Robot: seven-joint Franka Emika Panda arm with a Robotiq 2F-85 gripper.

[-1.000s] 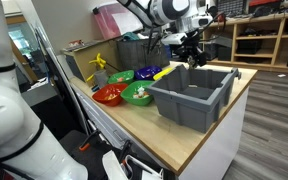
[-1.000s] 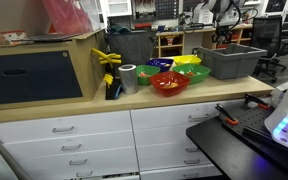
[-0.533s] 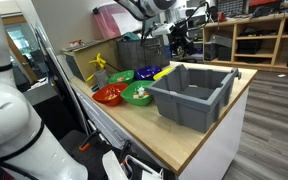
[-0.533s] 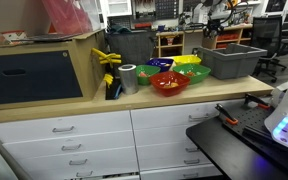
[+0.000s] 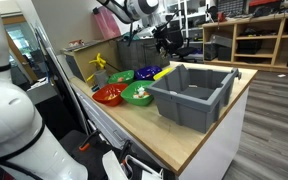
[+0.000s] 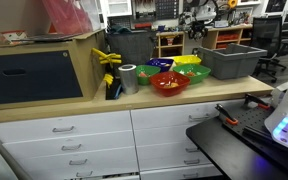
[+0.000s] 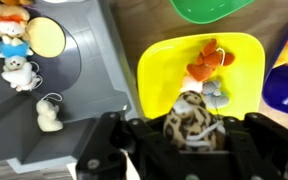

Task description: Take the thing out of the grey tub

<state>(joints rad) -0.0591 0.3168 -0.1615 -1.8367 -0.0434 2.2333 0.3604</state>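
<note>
Spotted brown-cream soft toy pinched tight in fingers | over yellow plastic bowl, clear of dark grey plastic tub at table end edge | risk: shallow grip slips, toy lands among tub's small plush toys or rolls off table edge

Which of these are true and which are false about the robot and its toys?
1. The tool is holding a spotted soft toy. True.
2. The tool is above a red bowl. False: it is above the yellow bowl.
3. The grey tub has nothing in it. False: small toy animals lie inside it.
4. There is an orange toy in the yellow bowl. True.
</note>
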